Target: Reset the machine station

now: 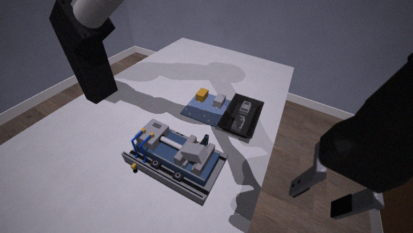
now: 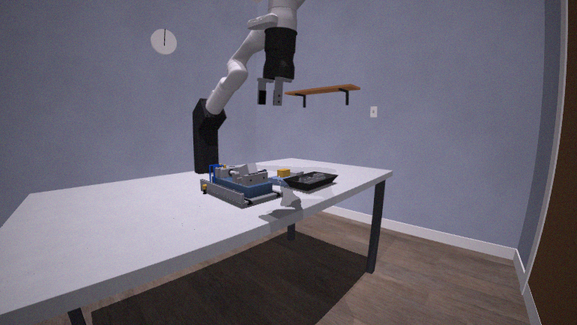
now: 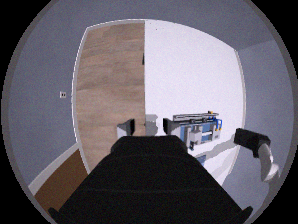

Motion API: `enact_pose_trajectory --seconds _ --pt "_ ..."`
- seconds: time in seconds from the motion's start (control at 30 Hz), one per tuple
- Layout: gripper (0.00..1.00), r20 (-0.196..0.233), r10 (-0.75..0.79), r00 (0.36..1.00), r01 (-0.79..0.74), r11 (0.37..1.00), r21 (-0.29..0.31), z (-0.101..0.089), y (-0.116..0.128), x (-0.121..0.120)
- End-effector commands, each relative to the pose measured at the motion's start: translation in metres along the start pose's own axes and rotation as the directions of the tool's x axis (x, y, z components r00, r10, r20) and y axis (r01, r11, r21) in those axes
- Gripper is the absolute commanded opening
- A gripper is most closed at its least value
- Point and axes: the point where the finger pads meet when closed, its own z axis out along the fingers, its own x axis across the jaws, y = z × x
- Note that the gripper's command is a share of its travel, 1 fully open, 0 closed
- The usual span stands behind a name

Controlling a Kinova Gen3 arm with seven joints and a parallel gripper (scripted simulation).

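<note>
Resting crooked: gray blank (image 1: 194, 152) across vise (image 1: 173, 157)

- The arm (image 2: 236, 73) rises from a black pedestal (image 2: 204, 137) standing at the far edge of the table (image 2: 121, 225).
- White links climb up and over, bending at an elbow before reaching the wrist (image 2: 279, 16).
- A black housing hangs straight down from the wrist, high above the table.
- The claw (image 2: 270, 96) points downward, its two fingers (image 2: 276, 96) spread wide with nothing between them.
- In the top view, the claw (image 1: 323, 190) shows at the lower right, one finger tipped with a black pad (image 1: 341, 205).
</note>
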Motion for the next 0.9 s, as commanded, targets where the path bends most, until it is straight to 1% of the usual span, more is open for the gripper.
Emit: enact_pose_trajectory --seconds 0.0,0.13,0.17,0.23,0.43,0.47,0.53,0.7,0.73,0.87 --pt "1.0 -0.005 0.006 1.0 -0.006 1.0 0.017 -0.003 -0.001 0.002" --pt "1.0 -0.005 0.006 1.0 -0.006 1.0 0.017 -0.003 -0.002 0.002" --pt "1.0 -0.002 0.006 1.0 -0.006 1.0 0.001 -0.001 0.022 -0.002" --pt "1.0 -0.005 0.003 1.0 -0.003 1.0 0.015 -0.001 0.018 -0.001" --pt "1.0 -0.006 0.005 1.0 -0.005 1.0 0.013 -0.001 0.016 0.0" --pt "1.0 -0.002 0.002 1.0 -0.002 1.0 0.001 0.001 0.041 -0.005" --pt "1.0 -0.008 -0.001 1.0 0.002 1.0 0.012 0.0 0.037 -0.002" --pt "1.0 -0.008 0.003 1.0 -0.003 1.0 0.008 0.001 0.035 -0.002" --pt "1.0 -0.011 -0.005 1.0 0.005 1.0 0.008 0.002 0.057 -0.003" --pt "1.0 -0.011 -0.005 1.0 0.005 1.0 0.008 0.002 0.057 -0.003"
